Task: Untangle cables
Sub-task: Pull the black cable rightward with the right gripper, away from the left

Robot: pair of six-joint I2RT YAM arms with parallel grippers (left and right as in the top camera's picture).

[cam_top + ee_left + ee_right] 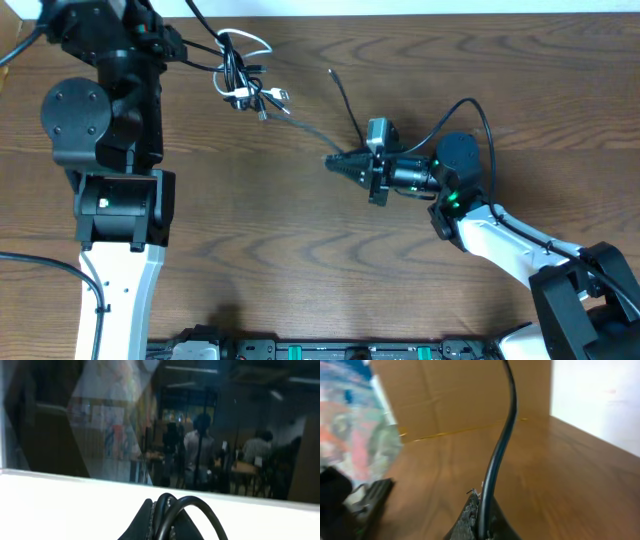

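Note:
The cables hang knotted in a bundle (243,82) over the table's back left. The white cable (250,42) loops at the top of it, tangled with the black cable (345,105). A strand runs from the knot down and right to my right gripper (335,162), which is shut on the black cable (502,445); the cord rises straight from the closed right gripper (480,506). My left gripper (186,55) hangs just left of the knot, tilted up off the table. A loop of black cable (200,507) is pinched in the left gripper (162,505).
The wooden table (260,240) spreads between the arms. A cardboard box (460,395) stands past its far edge in the right wrist view, with a dark block (370,502) at left. A black equipment rack (300,350) lines the front edge.

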